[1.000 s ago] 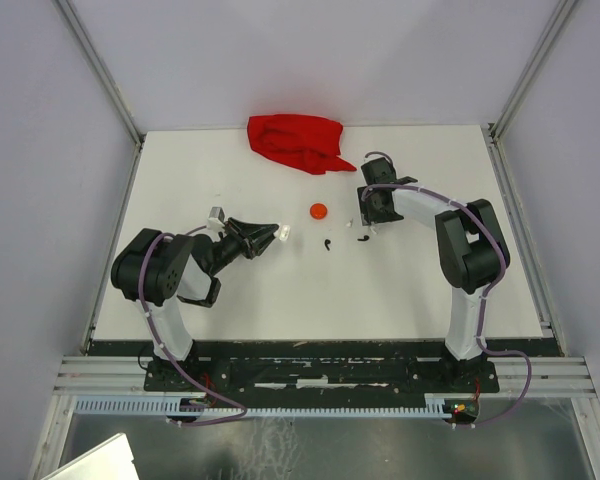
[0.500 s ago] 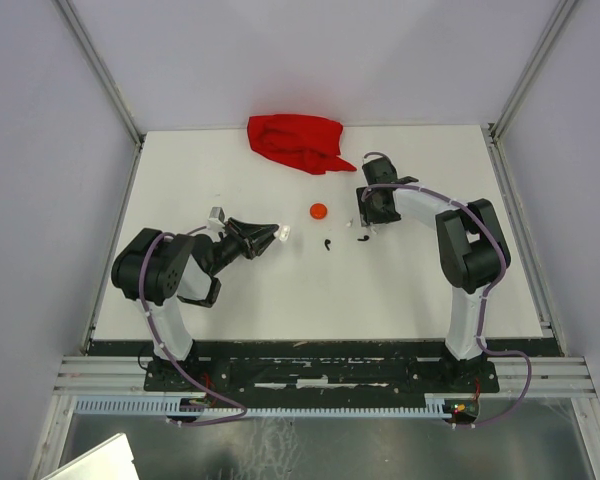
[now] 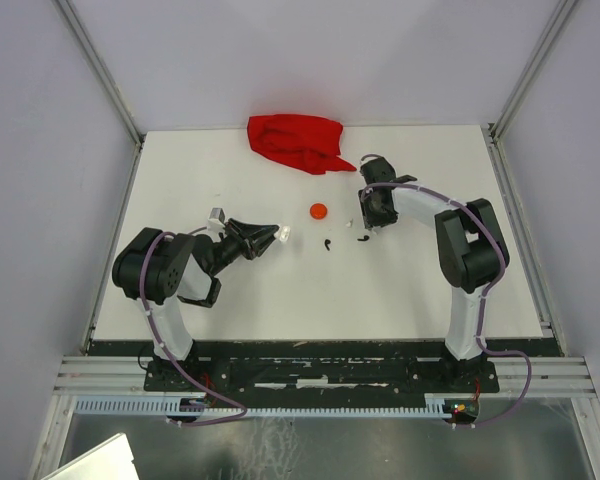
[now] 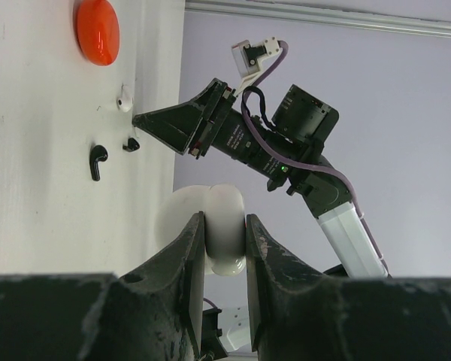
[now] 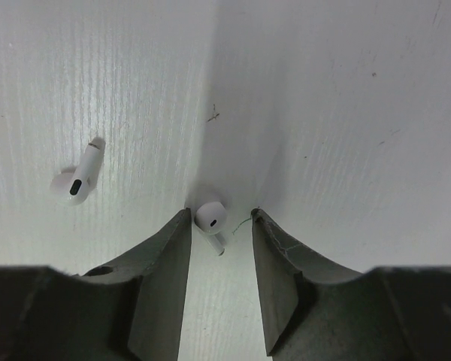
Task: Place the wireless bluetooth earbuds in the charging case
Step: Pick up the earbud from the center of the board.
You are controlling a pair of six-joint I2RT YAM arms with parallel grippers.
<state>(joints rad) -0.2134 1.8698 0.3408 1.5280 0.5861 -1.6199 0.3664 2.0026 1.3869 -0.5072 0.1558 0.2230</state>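
My left gripper [image 3: 274, 236] is shut on a white charging case [image 4: 224, 226], held well above the table; the case also shows in the top view [image 3: 283, 233]. My right gripper [image 5: 219, 214] is open, tips down at the table. A white earbud [image 5: 210, 218] lies between its jaws, against the left finger. A second white earbud [image 5: 79, 179] lies to the left of it. Two black earbuds [image 3: 327, 244] [image 3: 363, 238] lie between the arms. In the left wrist view I see a black earbud [image 4: 98, 161], a white one [image 4: 124, 98] and the right gripper's tip [image 4: 139, 120].
An orange-red round case [image 3: 318, 210] sits near the table's middle, also in the left wrist view [image 4: 98, 30]. A crumpled red cloth [image 3: 298, 142] lies at the back edge. Walls stand along the left, right and far sides of the white table [image 3: 410, 290].
My right gripper has shifted slightly over the white earbud near the table's middle. The left gripper and its white case have not moved.
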